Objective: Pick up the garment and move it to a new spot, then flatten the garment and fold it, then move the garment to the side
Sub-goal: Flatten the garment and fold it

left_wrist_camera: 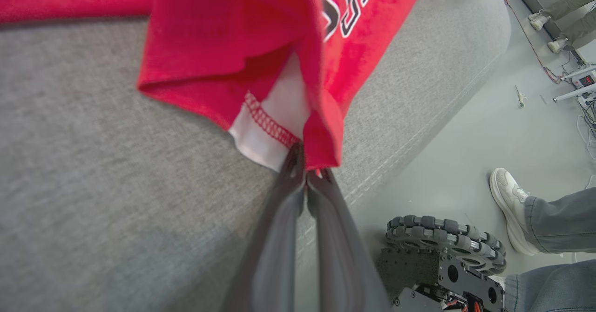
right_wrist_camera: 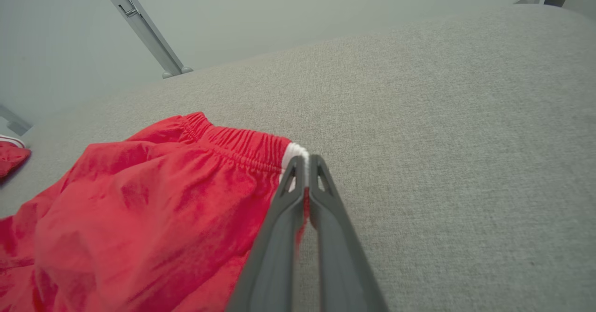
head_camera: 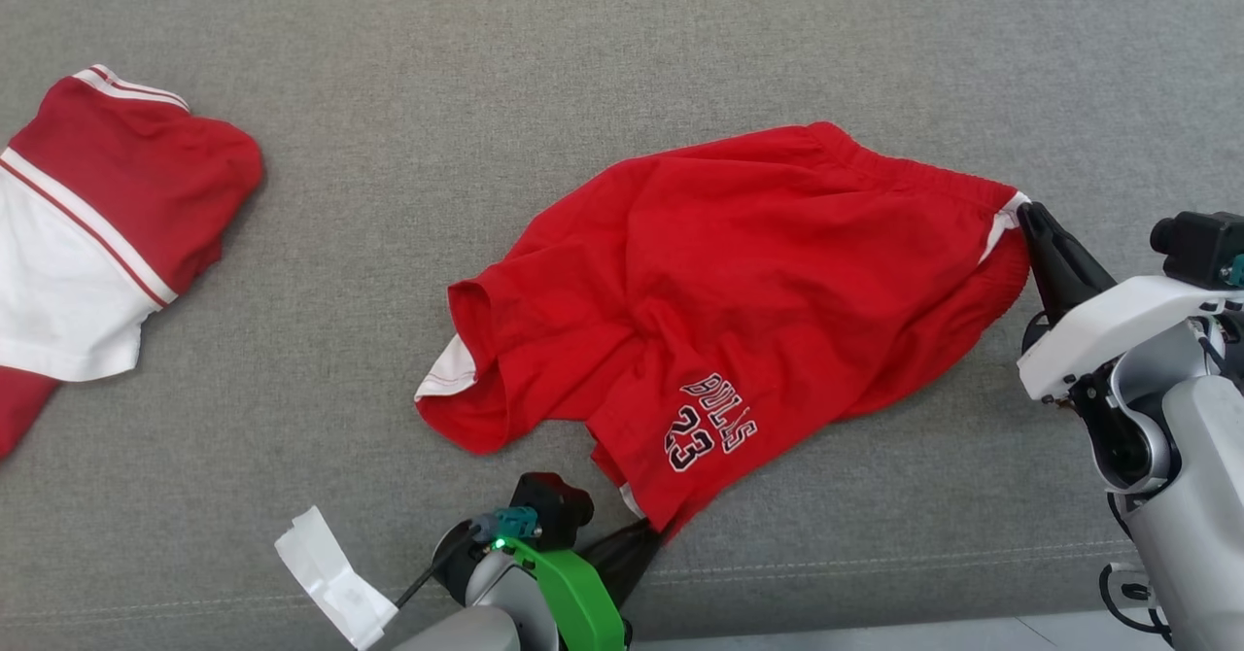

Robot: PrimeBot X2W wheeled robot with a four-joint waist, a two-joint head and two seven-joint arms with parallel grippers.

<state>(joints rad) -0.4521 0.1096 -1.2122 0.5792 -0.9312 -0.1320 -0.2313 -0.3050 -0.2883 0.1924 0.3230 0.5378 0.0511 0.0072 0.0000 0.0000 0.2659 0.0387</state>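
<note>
In the head view, crumpled red cloth shorts [head_camera: 739,282] lettered BULLS 23 lie on the grey fabric bench [head_camera: 486,68] between the left claw [head_camera: 653,532], at a leg hem, and the right claw [head_camera: 1028,216], at the waistband's end. The left wrist view shows the left claw [left_wrist_camera: 307,174] pinching the red-and-white hem corner. The right wrist view shows the right claw [right_wrist_camera: 306,163] pinching the white waistband tip, with the shorts spreading to its left.

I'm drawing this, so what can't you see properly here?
- Head view: the red-and-white garment is cut off by the left edge.
- Left wrist view: the lettering on the red shorts runs off the top edge.
- Left wrist view: the right edge cuts off the person above shoe and trouser legs.
- Left wrist view: the red display is too small to read.
</note>
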